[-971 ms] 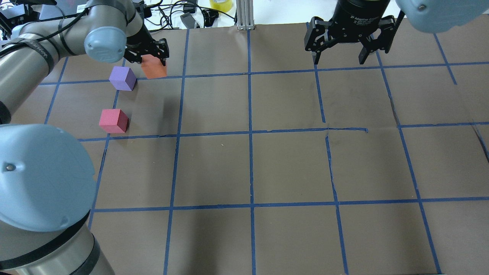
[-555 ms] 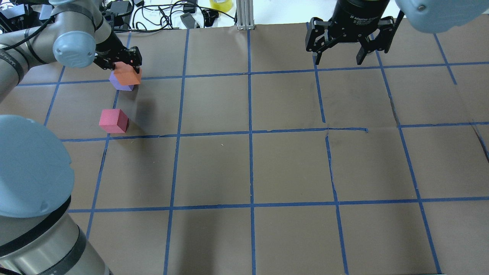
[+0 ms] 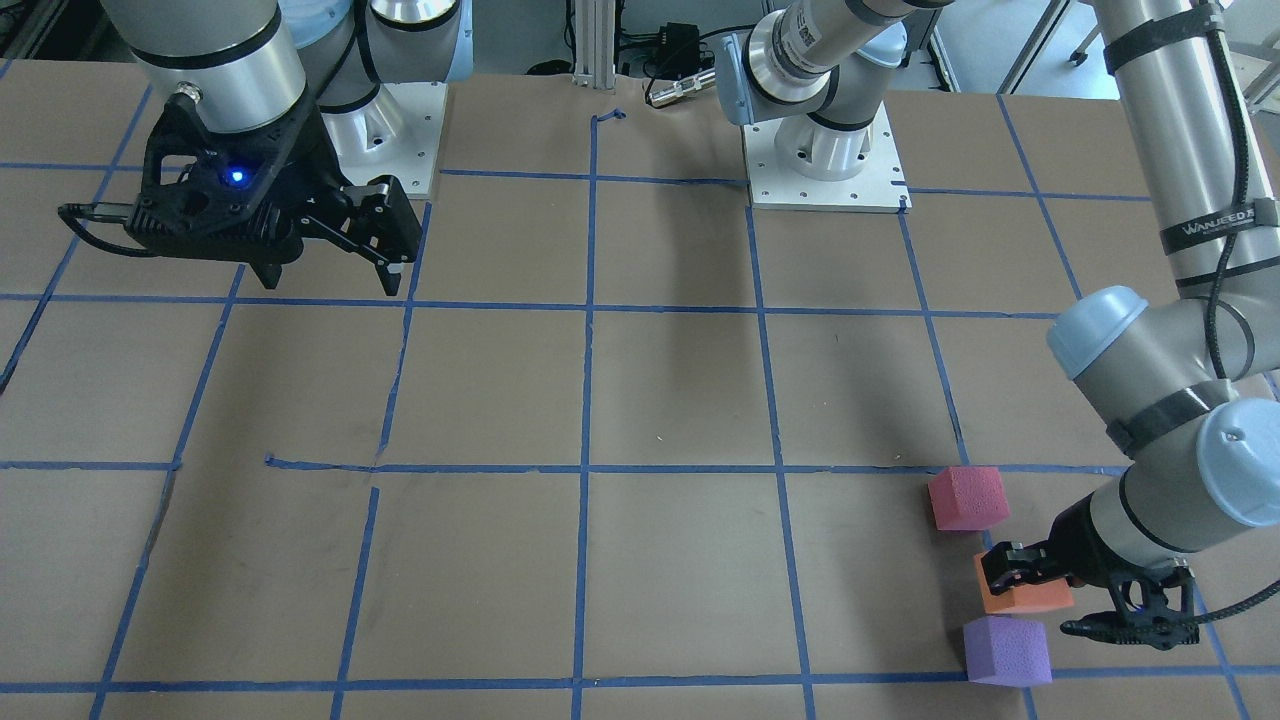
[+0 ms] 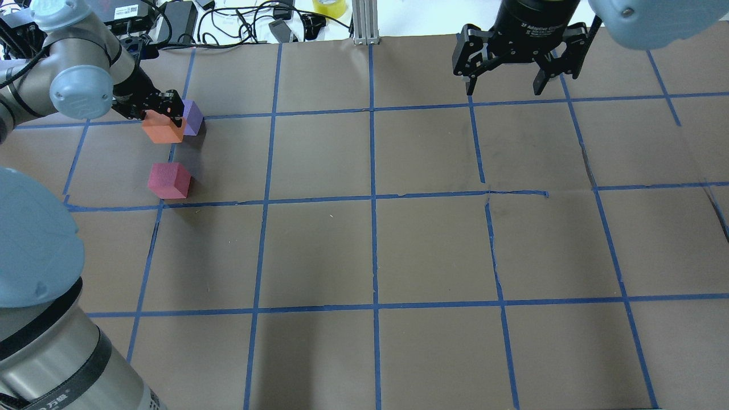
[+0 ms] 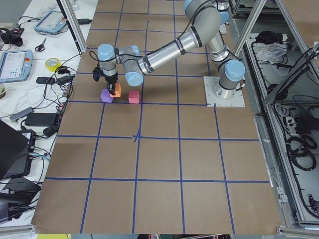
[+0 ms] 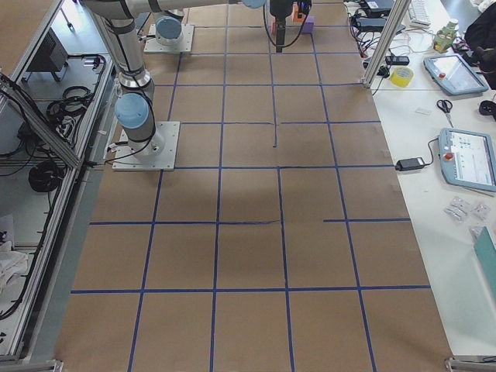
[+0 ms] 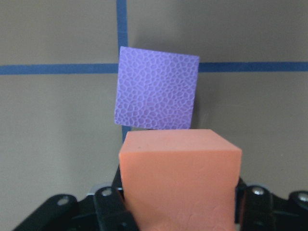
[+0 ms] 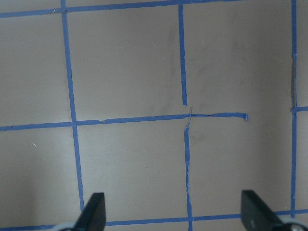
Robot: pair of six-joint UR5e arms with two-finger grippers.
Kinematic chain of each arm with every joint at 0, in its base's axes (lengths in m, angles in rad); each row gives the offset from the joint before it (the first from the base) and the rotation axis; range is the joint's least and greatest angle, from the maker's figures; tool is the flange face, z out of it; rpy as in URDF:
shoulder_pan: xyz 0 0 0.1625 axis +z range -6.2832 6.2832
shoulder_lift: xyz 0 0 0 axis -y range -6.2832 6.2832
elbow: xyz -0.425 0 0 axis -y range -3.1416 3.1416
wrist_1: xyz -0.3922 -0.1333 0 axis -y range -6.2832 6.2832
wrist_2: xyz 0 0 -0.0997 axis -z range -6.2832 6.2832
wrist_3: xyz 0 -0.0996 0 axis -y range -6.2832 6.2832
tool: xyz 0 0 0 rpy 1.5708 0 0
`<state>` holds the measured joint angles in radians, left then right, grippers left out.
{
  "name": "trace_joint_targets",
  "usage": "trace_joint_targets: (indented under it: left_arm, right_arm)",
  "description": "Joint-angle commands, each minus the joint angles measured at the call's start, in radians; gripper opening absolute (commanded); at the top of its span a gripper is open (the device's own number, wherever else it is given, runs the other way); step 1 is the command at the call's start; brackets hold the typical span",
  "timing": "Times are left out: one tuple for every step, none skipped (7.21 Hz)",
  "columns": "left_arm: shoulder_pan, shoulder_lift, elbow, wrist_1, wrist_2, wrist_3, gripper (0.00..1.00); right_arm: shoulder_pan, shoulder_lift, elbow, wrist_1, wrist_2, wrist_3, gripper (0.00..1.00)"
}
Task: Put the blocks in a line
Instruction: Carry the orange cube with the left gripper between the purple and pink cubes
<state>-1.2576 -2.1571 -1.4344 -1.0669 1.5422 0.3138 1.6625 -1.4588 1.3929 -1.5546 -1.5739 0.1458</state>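
Above the surface [image 4: 319, 250], far left, my left jaws clench the orange block [image 4: 163, 130] — the front view shows it between the purple block [image 3: 1007, 650] and the pinkish-red block [image 3: 967, 497], while overhead it half-hides the purple. My right jaws hang spread, empty.

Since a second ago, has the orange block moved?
Yes. In the overhead view, held by the left gripper, the orange block crossed from the purple block's right to its left, nearer the pinkish-red block.
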Motion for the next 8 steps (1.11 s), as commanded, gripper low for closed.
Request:
trace_joint_targets:
  left_arm:
    - [0.015, 0.003, -0.023, 0.004, 0.003, 0.014, 0.19]
    - [0.014, -0.006, -0.032, 0.005, 0.004, 0.010, 0.19]
    - [0.012, -0.001, -0.047, 0.005, -0.001, -0.005, 0.18]
    - [0.007, -0.006, -0.060, 0.007, 0.004, -0.007, 0.18]
    - [0.001, -0.006, -0.063, 0.007, -0.004, -0.021, 0.18]
    - [0.000, -0.013, -0.063, 0.007, -0.004, -0.021, 0.18]
    - [0.000, -0.015, -0.063, 0.007, -0.004, -0.012, 0.18]
    - [0.001, -0.015, -0.061, 0.007, -0.002, -0.007, 0.18]
  right_arm:
    - [0.000, 0.000, 0.000, 0.004, 0.000, 0.000, 1.00]
    - [0.000, 0.000, 0.000, -0.004, 0.000, 0.000, 1.00]
    - [-0.001, 0.000, 0.000, -0.002, 0.000, -0.002, 1.00]
    - [-0.001, 0.000, 0.000, -0.002, 0.000, 0.000, 1.00]
    - [-0.001, 0.000, 0.000, -0.004, 0.000, 0.000, 1.00]
    - [-0.001, 0.001, 0.000, -0.005, 0.000, -0.002, 1.00]
    - [-0.001, 0.001, 0.000, -0.002, 0.000, -0.002, 1.00]
    - [-0.001, 0.001, 0.000, -0.004, 0.000, -0.002, 1.00]
